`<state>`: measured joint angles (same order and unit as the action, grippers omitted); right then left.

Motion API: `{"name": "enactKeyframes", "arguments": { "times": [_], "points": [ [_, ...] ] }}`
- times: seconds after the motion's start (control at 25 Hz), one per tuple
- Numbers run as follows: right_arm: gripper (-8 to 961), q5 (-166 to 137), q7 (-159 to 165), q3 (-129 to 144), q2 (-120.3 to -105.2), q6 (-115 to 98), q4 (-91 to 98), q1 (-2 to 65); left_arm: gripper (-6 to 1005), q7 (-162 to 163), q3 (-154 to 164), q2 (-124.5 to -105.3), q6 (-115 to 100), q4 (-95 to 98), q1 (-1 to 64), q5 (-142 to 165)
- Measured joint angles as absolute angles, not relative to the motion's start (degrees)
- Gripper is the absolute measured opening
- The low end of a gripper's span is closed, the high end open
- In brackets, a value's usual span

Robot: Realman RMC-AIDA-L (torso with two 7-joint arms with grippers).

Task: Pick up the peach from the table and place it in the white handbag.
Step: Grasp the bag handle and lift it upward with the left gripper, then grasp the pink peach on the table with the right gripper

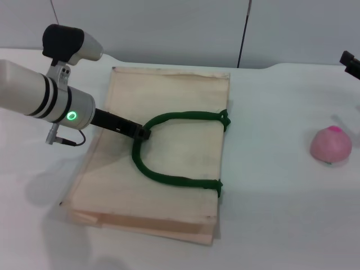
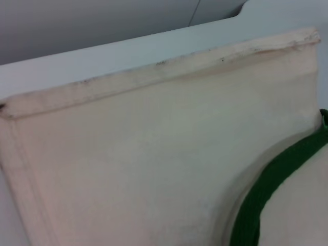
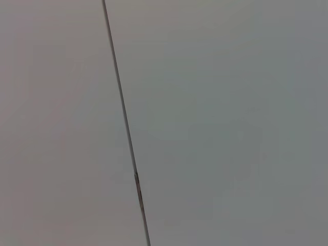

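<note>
The peach (image 1: pixel 331 145), pale pink with a brighter tip, lies on the white table (image 1: pixel 270 225) at the right, apart from the bag. The white handbag (image 1: pixel 169 152) lies flat in the middle, with its dark-green handles (image 1: pixel 169 179) looped on top. My left gripper (image 1: pixel 140 134) reaches in from the left over the bag and is closing on the bend of the handle loop. The left wrist view shows the bag's cloth (image 2: pixel 143 154) and a piece of green handle (image 2: pixel 271 179). A dark part of my right gripper (image 1: pixel 351 63) shows at the far right edge, above the peach.
A grey wall with a dark seam (image 1: pixel 243 34) stands behind the table. The right wrist view shows only that wall and a seam (image 3: pixel 125 128). Bare tabletop lies between the bag and the peach.
</note>
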<state>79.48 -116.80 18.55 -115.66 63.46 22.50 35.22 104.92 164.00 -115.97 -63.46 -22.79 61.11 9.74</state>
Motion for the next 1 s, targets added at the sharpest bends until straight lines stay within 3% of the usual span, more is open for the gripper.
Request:
{"name": "enactKeyframes", "arguments": {
  "times": [0.44,1.0],
  "points": [
    [797,77.2,-112.8,21.6,-115.36,63.5,24.0,34.8,128,102.6,164.0,-115.84,-65.1,-23.5,60.6,2.0],
    [797,54.4,-100.4,25.7,-115.26,67.9,31.1,37.6,120,94.9,164.0,-114.84,-95.1,-35.3,56.2,-21.0]
  ]
}}
